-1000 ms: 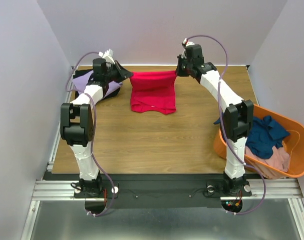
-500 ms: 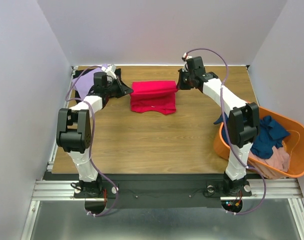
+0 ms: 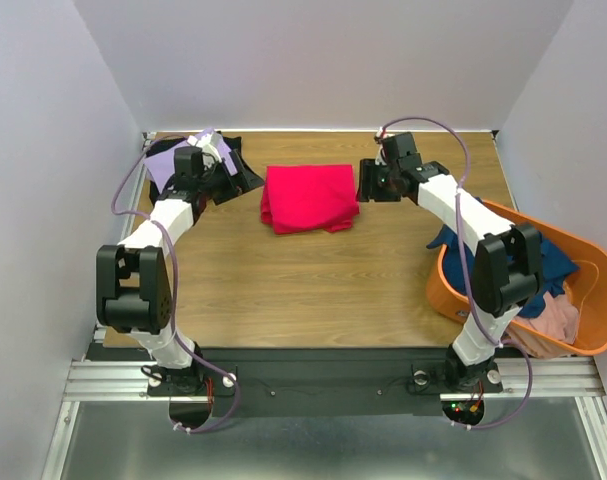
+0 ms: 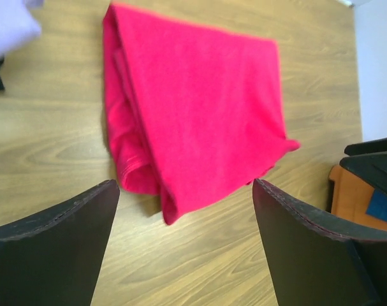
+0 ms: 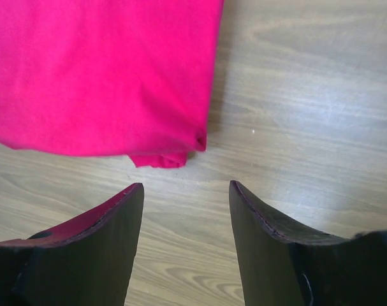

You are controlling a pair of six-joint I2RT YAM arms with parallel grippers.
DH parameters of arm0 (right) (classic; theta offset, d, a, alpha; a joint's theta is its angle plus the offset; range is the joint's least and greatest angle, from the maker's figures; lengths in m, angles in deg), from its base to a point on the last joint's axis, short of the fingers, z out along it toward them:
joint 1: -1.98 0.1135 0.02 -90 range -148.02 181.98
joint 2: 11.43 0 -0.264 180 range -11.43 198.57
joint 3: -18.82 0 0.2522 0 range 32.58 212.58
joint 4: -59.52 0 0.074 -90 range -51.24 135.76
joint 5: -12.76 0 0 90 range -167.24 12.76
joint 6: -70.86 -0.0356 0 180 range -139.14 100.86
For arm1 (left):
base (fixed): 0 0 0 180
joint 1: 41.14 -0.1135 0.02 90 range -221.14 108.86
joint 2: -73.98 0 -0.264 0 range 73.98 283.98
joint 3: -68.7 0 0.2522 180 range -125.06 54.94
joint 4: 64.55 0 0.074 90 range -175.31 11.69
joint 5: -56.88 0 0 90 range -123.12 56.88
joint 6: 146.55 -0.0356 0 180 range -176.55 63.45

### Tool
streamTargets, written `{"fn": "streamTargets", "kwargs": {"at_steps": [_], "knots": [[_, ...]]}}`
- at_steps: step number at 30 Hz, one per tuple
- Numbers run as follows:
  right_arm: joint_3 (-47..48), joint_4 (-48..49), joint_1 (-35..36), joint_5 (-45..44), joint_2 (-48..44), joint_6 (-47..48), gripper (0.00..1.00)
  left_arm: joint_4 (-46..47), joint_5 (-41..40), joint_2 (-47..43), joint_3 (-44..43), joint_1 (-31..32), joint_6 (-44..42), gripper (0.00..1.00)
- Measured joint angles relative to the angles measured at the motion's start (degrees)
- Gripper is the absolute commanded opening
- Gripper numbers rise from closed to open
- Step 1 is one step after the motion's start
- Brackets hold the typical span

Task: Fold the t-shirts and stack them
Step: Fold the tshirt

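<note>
The wooden table [image 3: 313,290] is pictured from above, with the orange tub [image 3: 595,262] set at its right edge, where a navy t-shirt [image 3: 539,268] and a dusty pink t-shirt [image 3: 551,322] are heaped, not yet folded. The crimson-pink t-shirt [image 3: 309,197] is laid at the far middle of the table as a compact folded rectangle between the two arms. A second ago its far edge was held raised by both claws, and half a second ago that edge was being brought over the near half. The fold is now laid down and the cloth let go. The left gripper [image 4: 183,191] is shown with its fingers spread wide and nothing between them, drawn back just off the shirt's left side; the right gripper [image 5: 187,186] is likewise parted and unloaded, just off the shirt's right corner. A lavender t-shirt [image 3: 163,160] is seen at the far left corner, behind the left arm and apart from the crimson one. This fold is judged done, though a lower layer is left poking out at the near edge. Stacking is judged the likely next step, with the tub's shirts still to be handled. No brand, label or legible writing is made out on cloth, tub or arms
</note>
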Motion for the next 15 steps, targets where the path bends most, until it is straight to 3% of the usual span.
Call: {"fn": "streamTargets", "kwargs": {"at_steps": [5,11,15], "knots": [[7.56,-0.61,0.0,-1.33,1.88,-0.42,0.61,-0.42,-0.31,2.8,-6.16,0.02,0.63,0.98],[21.38,0.87,-0.02,-1.36,13.07,-2.29,0.58,-0.44,-0.85,14.34,-15.74,0.13,1.95,0.98],[23.26,0.87,-0.02,-1.2,18.75,-3.5,0.59,-0.61,-0.87,20.22,-19.23,0.15,3.04,0.99]]}}
